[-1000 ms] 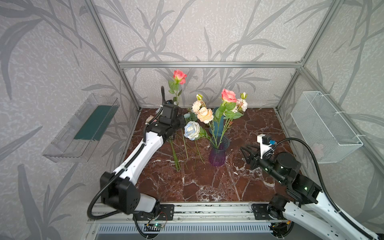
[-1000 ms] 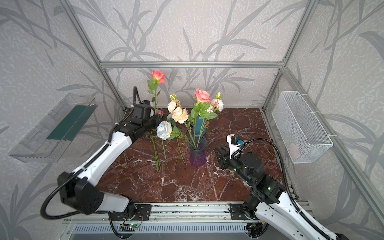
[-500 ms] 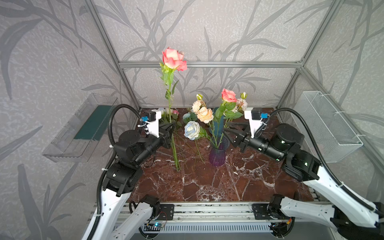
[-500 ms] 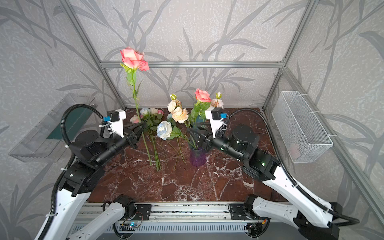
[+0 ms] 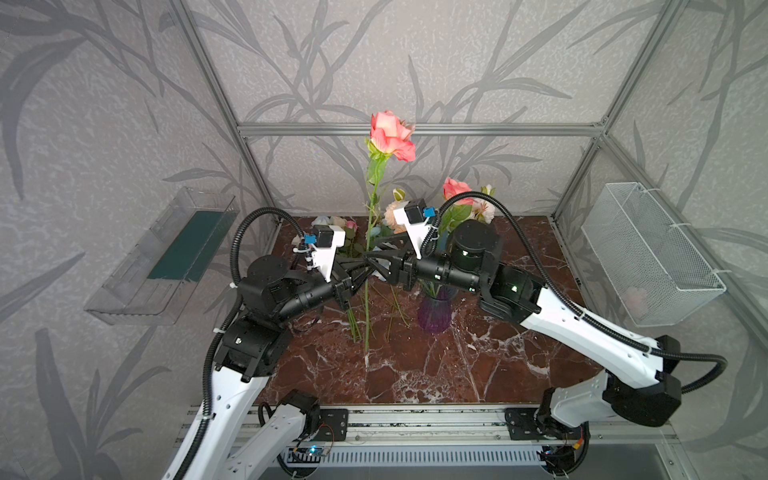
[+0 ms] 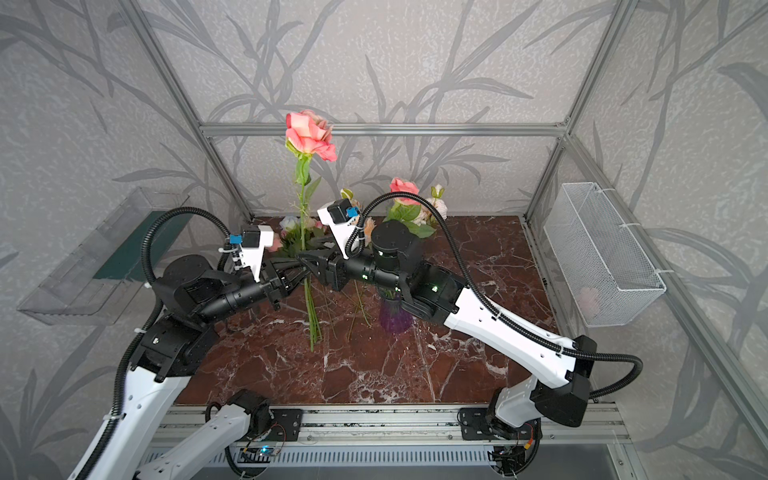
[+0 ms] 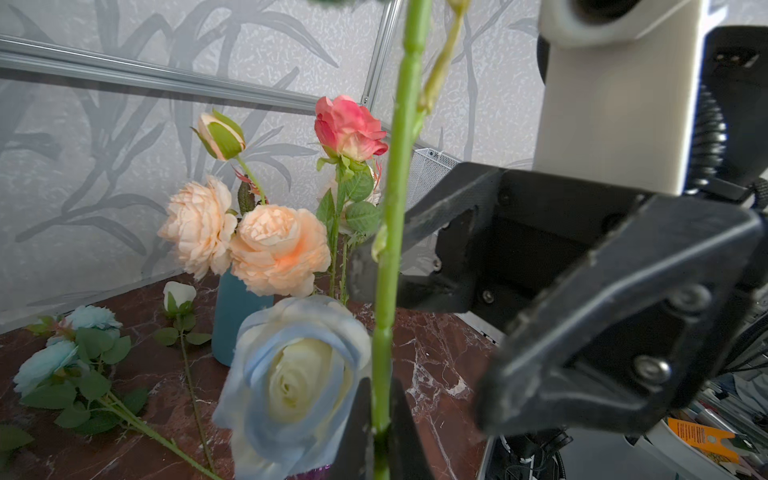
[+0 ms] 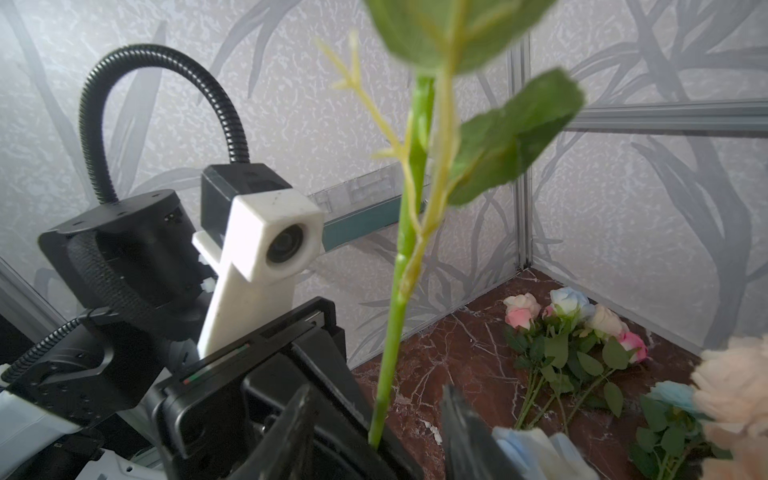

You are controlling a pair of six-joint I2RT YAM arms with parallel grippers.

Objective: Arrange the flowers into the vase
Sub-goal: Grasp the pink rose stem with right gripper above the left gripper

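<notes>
- Back left on the worktop (image 5: 415,374) lie loose flowers (image 8: 565,303).
- The left end effector (image 7: 379,399) is clamped on the stem of the rose (image 5: 392,135), which stands upright.
- The right end effector (image 8: 376,395) has its jaws apart, straddling that stem.
- The vase (image 5: 434,318), right of the rose, holds more flowers (image 5: 455,190).

In both top views, looks down steeply from high above the near edge toward the far wall, wide enough for the whole red-brown marble tabletop (image 5: 415,374); almost identical framing, shifted slightly sideways. From the left wrist, sits very close to the green stem of the raised coral-pink rose (image 7: 397,187), facing right and far. From the right wrist, equally close to that stem, faces left and far, catching the white-housed camera (image 8: 274,245) opposite. Shares that stem with both top views.
</notes>
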